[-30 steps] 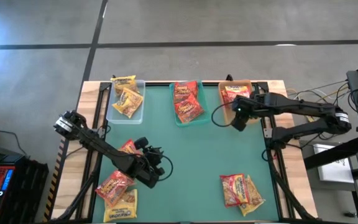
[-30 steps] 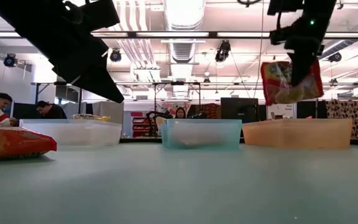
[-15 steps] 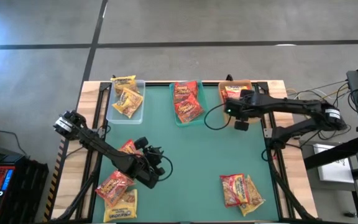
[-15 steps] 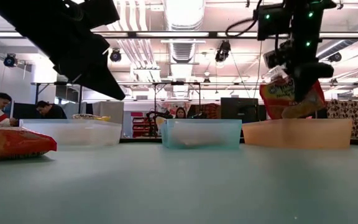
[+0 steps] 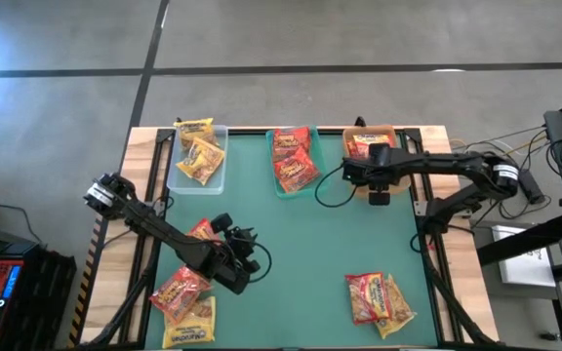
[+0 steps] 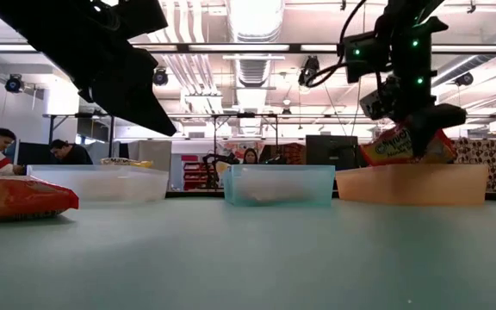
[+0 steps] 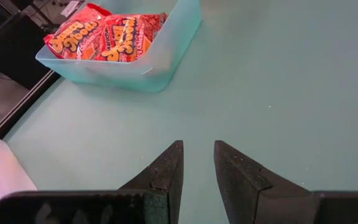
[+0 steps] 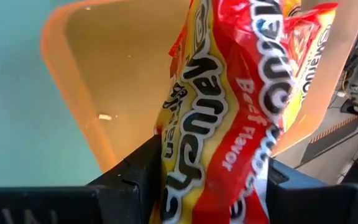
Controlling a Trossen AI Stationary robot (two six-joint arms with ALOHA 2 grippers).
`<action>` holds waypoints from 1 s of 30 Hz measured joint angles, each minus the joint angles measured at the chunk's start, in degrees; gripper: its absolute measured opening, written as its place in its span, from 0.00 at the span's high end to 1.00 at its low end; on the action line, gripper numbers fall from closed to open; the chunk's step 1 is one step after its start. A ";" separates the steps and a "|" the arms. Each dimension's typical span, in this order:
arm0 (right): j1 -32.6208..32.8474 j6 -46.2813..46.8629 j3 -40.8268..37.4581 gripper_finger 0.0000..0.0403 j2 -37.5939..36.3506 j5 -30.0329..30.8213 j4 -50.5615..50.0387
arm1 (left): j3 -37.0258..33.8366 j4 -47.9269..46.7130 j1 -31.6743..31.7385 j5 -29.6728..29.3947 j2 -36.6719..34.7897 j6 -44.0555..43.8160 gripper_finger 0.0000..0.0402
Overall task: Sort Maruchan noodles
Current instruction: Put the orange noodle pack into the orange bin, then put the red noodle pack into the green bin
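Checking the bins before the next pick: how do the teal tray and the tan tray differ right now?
The teal tray sits in the middle of the back row; the tan tray is at the right. The teal tray holds orange-red packets with no arm over it; the right end effector hangs over the tan tray with a red-and-yellow packet between its fingers. Both are rectangular and translucent.

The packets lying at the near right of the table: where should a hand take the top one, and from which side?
Probably from straight above, on the top packet at its free edge toward the table's middle. It lies flat, overlapping another packet, so pinching that edge should lift it alone.
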 joint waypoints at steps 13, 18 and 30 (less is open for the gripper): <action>-6.78 1.50 0.00 0.52 -0.60 -3.63 0.15 | 0.00 0.00 0.61 0.00 0.00 -0.46 0.82; -7.71 2.27 0.24 0.47 -0.81 6.00 0.26 | 0.00 0.00 1.42 0.00 -0.02 -0.46 0.82; -8.00 3.08 0.62 0.43 -2.33 19.98 0.90 | 0.00 0.02 2.68 0.00 -0.04 -0.46 0.82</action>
